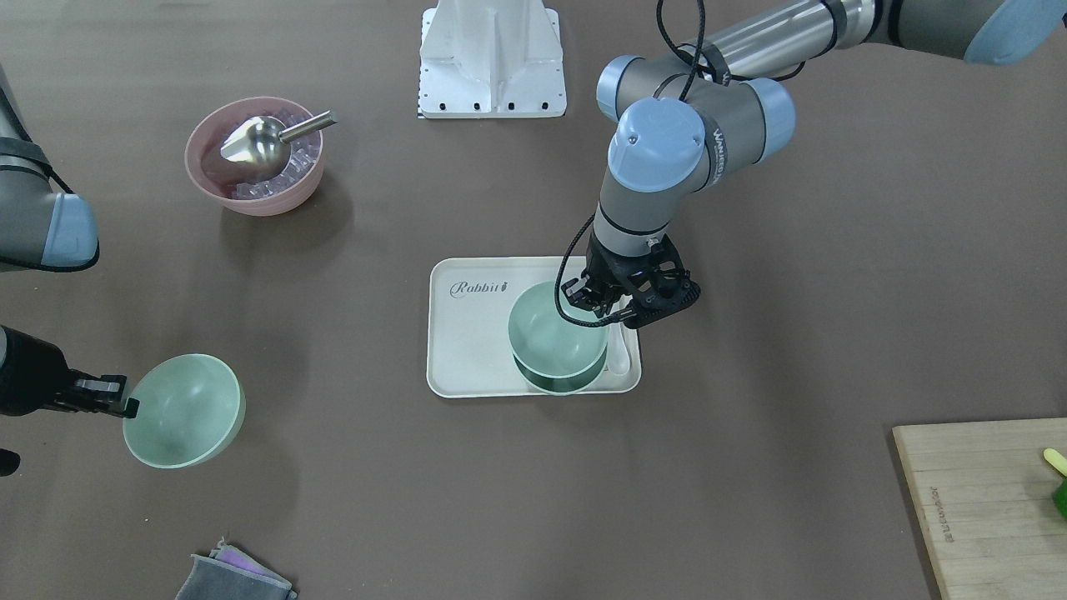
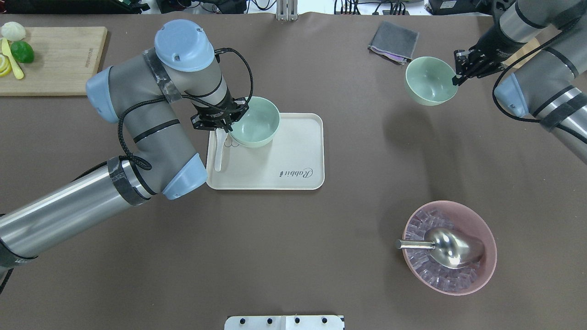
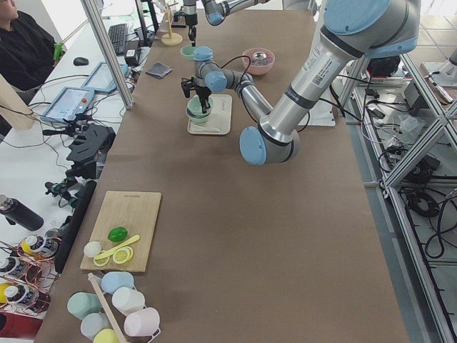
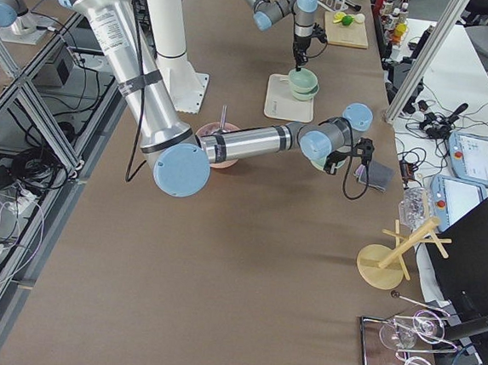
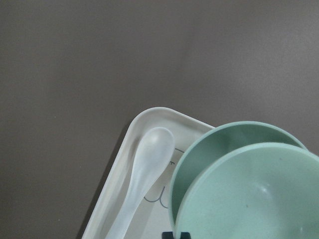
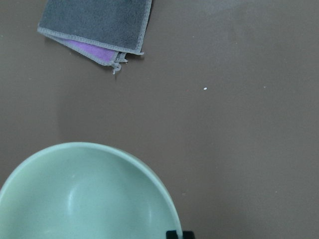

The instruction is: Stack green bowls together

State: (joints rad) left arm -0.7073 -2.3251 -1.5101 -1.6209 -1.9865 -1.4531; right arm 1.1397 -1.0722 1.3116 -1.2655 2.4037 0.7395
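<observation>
The lower green bowl [image 1: 563, 384] sat on the white tray [image 1: 467, 350], mostly covered by the upper green bowl [image 1: 554, 329], so only a crescent of it showed. Whether the two touched could not be told. The left gripper [image 2: 230, 124] was clamped on the upper bowl's rim, and in the front-facing view it covered part of the white spoon [image 5: 147, 174] lying on the tray just beside the bowls.

Well apart from the tray, on the robot's right, the right gripper [image 1: 129, 407] pinched the rim of the third green bowl [image 1: 185, 410], which was tilted. Its wrist camera cut the bowl off and showed only two dark fingertips.

Beyond that bowl lay a folded grey-and-purple cloth [image 1: 233, 575]. A pink bowl [image 1: 250, 204] of ice with a metal scoop [image 1: 258, 143] stood well away from the tray, nearer the robot's base. A wooden cutting board [image 1: 975, 500], well apart on the tray's other side, was cut off.

Counted: three green bowls, one pink bowl, one scoop, one spoon, one tray, one cloth.
</observation>
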